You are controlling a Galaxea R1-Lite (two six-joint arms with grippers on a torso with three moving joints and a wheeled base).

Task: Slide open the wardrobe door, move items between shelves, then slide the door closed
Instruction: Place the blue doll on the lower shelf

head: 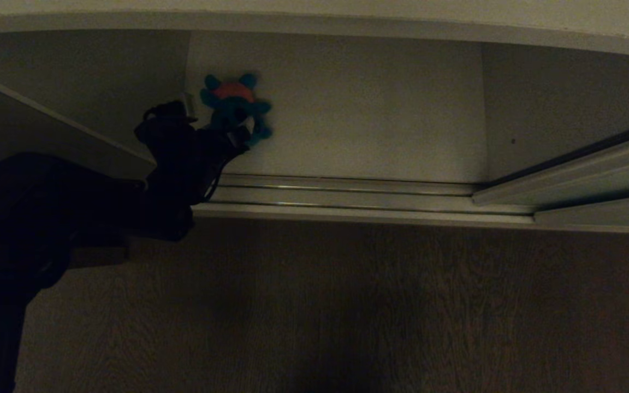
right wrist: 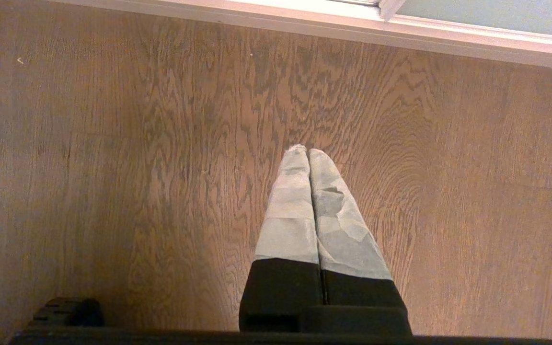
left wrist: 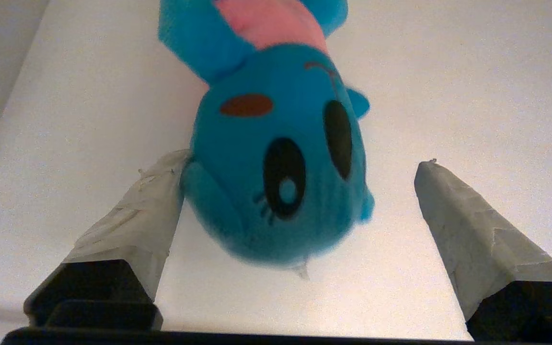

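Left wrist view shows the left claw [left wrist: 300, 201] spread wide around the teal toy [left wrist: 281, 167] lying on the white shelf [left wrist: 472, 96], one finger [left wrist: 137, 225] touching it, so pulling away could drag it along.

Left arm's stretched out forward with its left pincer [left wrist: 300, 167] spread wide, fingers [left wrist: 132, 225] far apart. Right pincer [right wrist: 309, 153] points mostly forward, tilted somewhat down, its two fingers pressed flat together, gripping nothing.
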